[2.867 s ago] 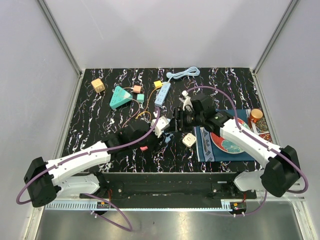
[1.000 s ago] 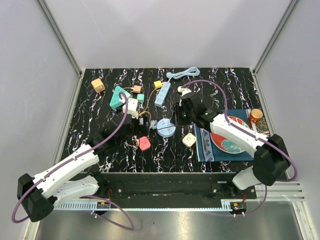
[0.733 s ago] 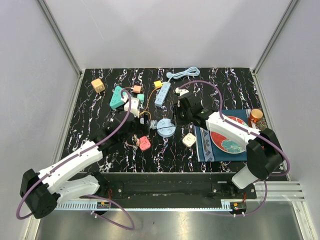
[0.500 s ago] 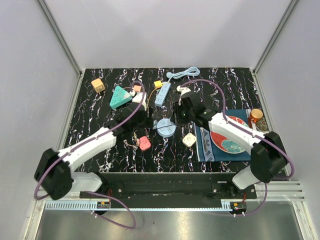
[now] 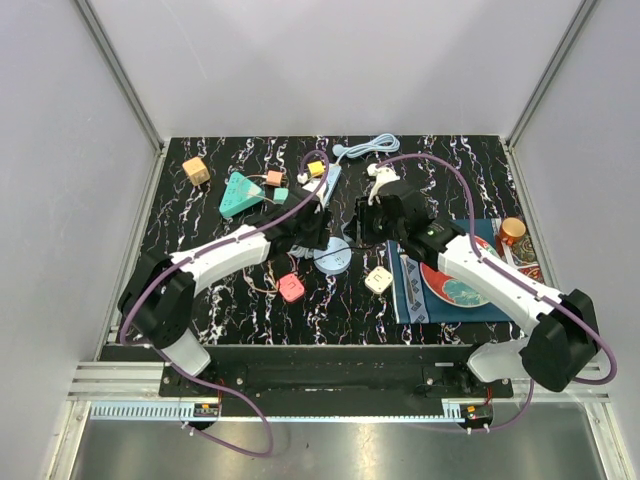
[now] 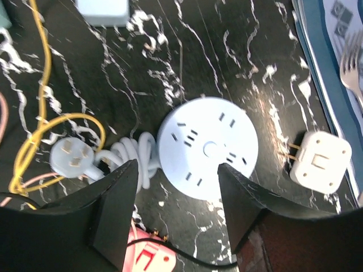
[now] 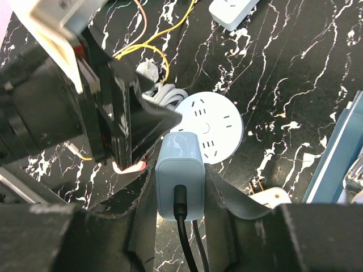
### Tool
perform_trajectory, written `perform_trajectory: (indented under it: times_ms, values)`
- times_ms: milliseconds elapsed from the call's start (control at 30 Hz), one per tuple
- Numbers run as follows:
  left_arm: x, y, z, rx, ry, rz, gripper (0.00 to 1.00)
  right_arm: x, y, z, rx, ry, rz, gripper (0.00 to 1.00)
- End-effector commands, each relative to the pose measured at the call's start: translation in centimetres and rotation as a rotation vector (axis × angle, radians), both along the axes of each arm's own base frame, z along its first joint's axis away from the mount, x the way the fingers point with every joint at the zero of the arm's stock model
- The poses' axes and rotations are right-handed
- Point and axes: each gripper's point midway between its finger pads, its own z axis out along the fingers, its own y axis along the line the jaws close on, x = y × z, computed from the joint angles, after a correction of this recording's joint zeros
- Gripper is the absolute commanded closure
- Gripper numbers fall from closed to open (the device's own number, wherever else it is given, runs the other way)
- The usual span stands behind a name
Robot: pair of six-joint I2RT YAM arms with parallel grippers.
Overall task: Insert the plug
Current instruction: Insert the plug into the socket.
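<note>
Contact is seen between the right tool (image 7: pixel 180 167) and the pale blue plug (image 7: pixel 178 153): the plug is clamped narrowly between the two fingers, with its black cable trailing back toward the wrist. The plug is held above the black marbled worktop (image 5: pixel 200 230), its front end overlapping the near rim of the round white socket hub (image 7: pixel 209 131) in the right wrist view; it is not yet seated in any outlet.

The hub is laid flat on the worktop with its slots facing up. The left tool (image 6: pixel 177 165) is poised over the hub with its fingers (image 6: pixel 116 215) set moderately apart and nothing gripped between them; whether they touch the hub cannot be told from this angle. Beside the hub, a coiled white cord with a three-pin head (image 6: pixel 68 156) is seen, crossed by a yellow cable (image 6: pixel 39 113). A white cube adapter (image 6: pixel 320 161) is lying just beyond the hub's other side.
</note>
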Motion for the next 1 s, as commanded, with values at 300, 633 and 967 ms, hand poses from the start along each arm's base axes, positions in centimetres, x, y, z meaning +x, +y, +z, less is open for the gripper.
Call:
perform_trajectory:
  times_ms: [300,633,967]
  values:
    - [-10.7,-1.1,-3.2,-0.053,0.241,-0.286,0.38,3.6,-0.7,1.8,-0.039,-0.097,-0.086,1.0]
    - [-12.1,-0.4,-3.3,-0.085,0.246,-0.287,0.37,5.2,0.9,-3.3,-0.179,-0.054,0.055,1.0]
    - [-10.8,-0.9,-3.9,-0.093,0.236,-0.235,0.37,5.0,2.8,-7.9,-0.214,-0.01,0.208,1.0]
